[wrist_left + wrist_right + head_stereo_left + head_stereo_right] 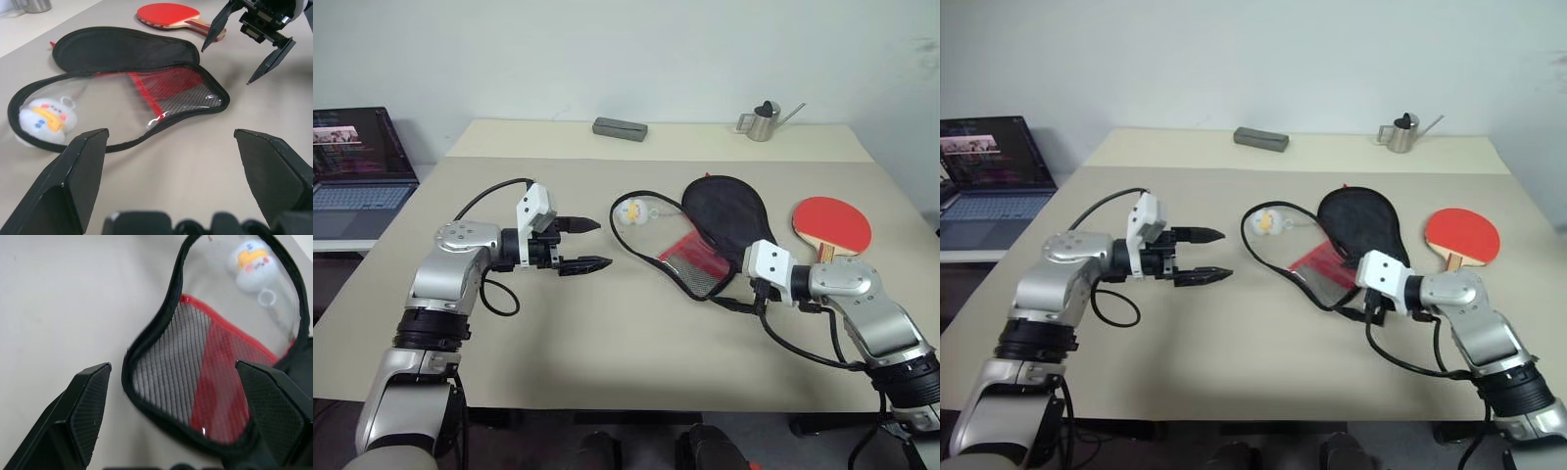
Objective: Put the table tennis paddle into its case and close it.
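The case (pixel 724 213) lies unzipped and spread open on the table, right of centre. Its black-lined half is laid back. The other half (pixel 171 93), with black mesh over red, lies nearer me. A small white-yellow charm (pixel 631 212) rests inside the loop of its zip edge. The table tennis paddle (pixel 832 225) lies red face up just right of the case, handle toward me. My left gripper (pixel 582 245) hovers open to the left of the case, pointing at it. My right gripper (pixel 225 67) is open and empty just short of the mesh half's near end (pixel 195 396).
An open laptop (pixel 357 171) sits on a lower surface off the table's left side. A grey block (pixel 620 128) and a small metal watering can (pixel 764 121) stand on the far part of the table (pixel 607 343). Black cables trail from both wrists.
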Controlling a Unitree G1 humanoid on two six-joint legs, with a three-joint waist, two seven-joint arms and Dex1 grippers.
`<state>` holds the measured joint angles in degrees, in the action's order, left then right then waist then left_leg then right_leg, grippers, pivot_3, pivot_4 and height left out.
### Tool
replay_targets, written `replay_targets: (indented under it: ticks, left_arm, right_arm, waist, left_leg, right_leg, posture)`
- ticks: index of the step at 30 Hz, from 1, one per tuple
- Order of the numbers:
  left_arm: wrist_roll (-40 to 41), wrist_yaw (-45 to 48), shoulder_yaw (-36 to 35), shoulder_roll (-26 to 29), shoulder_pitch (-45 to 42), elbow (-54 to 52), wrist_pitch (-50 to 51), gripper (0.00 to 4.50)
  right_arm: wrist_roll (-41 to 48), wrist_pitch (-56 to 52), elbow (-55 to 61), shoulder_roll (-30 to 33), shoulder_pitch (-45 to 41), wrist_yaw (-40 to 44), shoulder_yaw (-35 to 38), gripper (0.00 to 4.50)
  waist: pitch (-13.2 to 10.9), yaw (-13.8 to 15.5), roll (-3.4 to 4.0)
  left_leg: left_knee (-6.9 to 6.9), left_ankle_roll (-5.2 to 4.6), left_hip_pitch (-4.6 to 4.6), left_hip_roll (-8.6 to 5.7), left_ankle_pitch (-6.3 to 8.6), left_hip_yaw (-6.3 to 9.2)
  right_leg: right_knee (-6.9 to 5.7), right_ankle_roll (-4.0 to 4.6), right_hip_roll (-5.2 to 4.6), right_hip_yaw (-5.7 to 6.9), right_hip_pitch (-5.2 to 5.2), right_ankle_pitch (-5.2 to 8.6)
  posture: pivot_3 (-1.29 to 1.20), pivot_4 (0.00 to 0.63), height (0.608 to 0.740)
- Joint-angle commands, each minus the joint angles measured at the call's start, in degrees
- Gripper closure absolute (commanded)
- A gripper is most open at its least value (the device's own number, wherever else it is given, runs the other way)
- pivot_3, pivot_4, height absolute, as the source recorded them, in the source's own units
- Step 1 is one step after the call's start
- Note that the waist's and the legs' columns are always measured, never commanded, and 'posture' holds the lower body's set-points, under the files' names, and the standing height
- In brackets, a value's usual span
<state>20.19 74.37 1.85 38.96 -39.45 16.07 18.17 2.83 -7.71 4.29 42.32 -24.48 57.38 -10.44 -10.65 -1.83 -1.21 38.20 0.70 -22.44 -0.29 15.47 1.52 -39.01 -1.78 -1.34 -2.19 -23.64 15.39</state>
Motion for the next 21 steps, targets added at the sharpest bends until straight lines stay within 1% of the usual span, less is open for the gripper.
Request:
replay_targets:
  ticks: [1,6,12,17,21]
  left_arm:
    - [0.35,0.17,-0.96,0.17,-1.50,-0.76,-1.01,0.00]
    - [0.29,0.39,-0.92,0.15,-1.61,-0.59,-1.14,0.00]
    - [0.23,0.72,-0.87,0.52,-1.30,-0.92,-1.00,0.00]
    - [0.11,0.70,-0.86,0.62,-1.25,-0.96,-0.98,0.00]
    - [0.18,0.53,-0.99,0.69,-1.04,-1.33,-0.84,0.00]
  right_arm:
    - [-4.98,7.80,-3.65,0.92,-1.54,-1.72,-0.86,0.06]
    - [-8.63,11.13,-7.38,-0.45,-3.62,-3.96,-2.04,0.06]
    - [-11.82,11.96,-10.69,-3.50,-6.85,-6.12,-3.81,0.06]
    - [-12.51,11.84,-10.48,-5.94,-8.67,-5.62,-5.41,0.06]
    - [-11.45,12.15,-10.32,-5.26,-8.29,-4.68,-4.10,0.06]
  waist:
    - [0.00,-0.09,0.00]
    - [0.00,-0.11,0.00]
    - [0.00,-0.08,0.00]
    - [0.00,-0.05,0.00]
    - [0.00,-0.01,0.00]
  left_leg:
    - [0.00,0.00,0.02,0.00,0.00,-0.03]
    - [-0.01,0.00,0.04,0.02,0.00,-0.05]
    - [0.00,0.01,0.03,0.02,0.00,-0.04]
    - [0.00,0.01,0.02,0.01,0.00,-0.03]
    - [0.01,0.01,0.02,0.02,0.00,0.00]
  right_leg:
    - [-0.01,0.00,0.01,0.00,0.00,0.00]
    - [-0.02,0.00,0.03,-0.01,0.00,0.00]
    - [-0.03,0.01,0.02,-0.02,0.00,0.00]
    - [-0.02,0.01,0.02,-0.02,0.00,0.00]
    - [-0.02,0.01,0.02,-0.01,0.00,0.00]
  posture:
    - [0.00,0.150,0.740]
    - [0.00,0.150,0.740]
    - [0.00,0.150,0.740]
    - [0.00,0.150,0.740]
    - [0.00,0.150,0.740]
